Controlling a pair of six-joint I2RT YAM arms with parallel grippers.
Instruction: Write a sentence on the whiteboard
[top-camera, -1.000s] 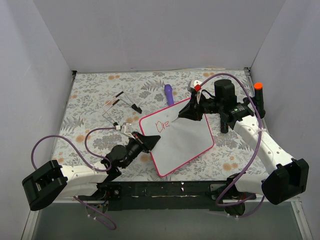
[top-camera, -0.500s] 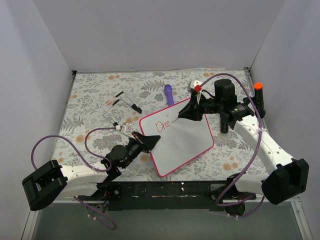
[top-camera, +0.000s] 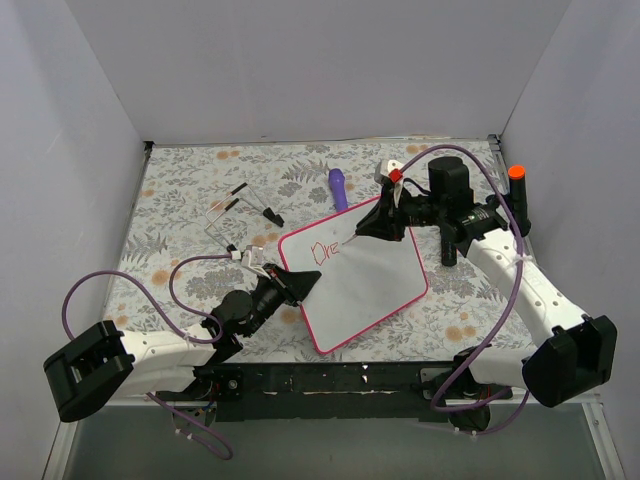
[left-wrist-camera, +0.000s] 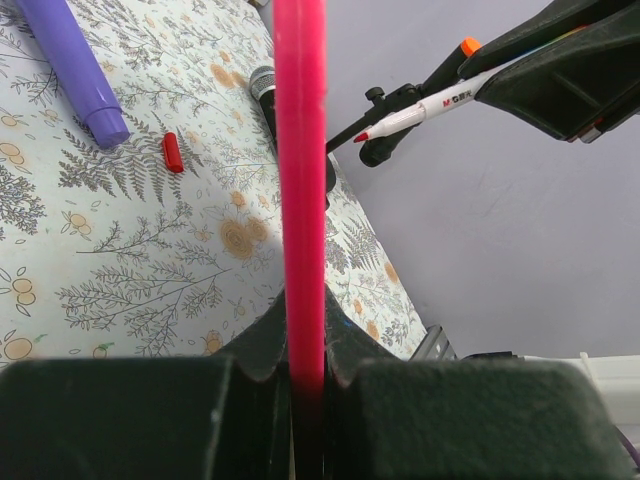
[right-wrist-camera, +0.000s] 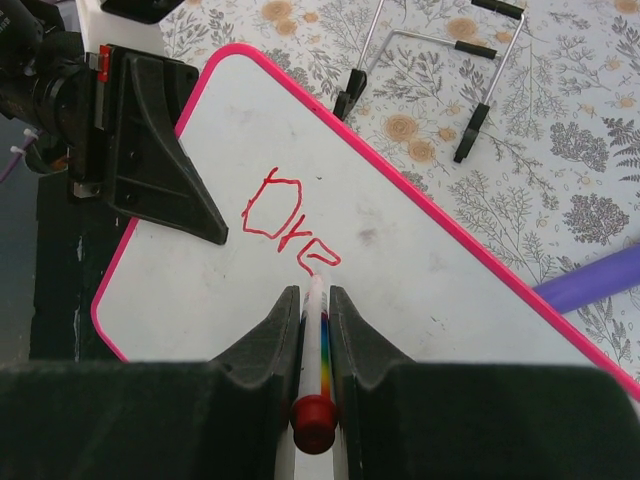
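Note:
The whiteboard (top-camera: 365, 285), white with a pink-red frame, is held tilted above the flowered table. My left gripper (top-camera: 300, 285) is shut on its near-left frame edge (left-wrist-camera: 300, 150), seen edge-on in the left wrist view. My right gripper (top-camera: 366, 228) is shut on a white marker (right-wrist-camera: 318, 345) with a red end. The marker's tip touches the board (right-wrist-camera: 430, 300) at the end of the red letters "Dre" (right-wrist-camera: 290, 225), the start of the sentence (top-camera: 322, 250). The left wrist view shows the marker (left-wrist-camera: 420, 105) from the side, above the frame.
A purple pen-like stick (top-camera: 338, 187) lies just beyond the board's far corner, with a small red cap (left-wrist-camera: 173, 152) near it. A wire stand (top-camera: 235, 215) sits to the left of the board. An orange-tipped post (top-camera: 516, 190) stands at the right wall.
The marker tip has crept a little along the third letter, adding a short red stroke. Both arms and the board have otherwise stayed put.

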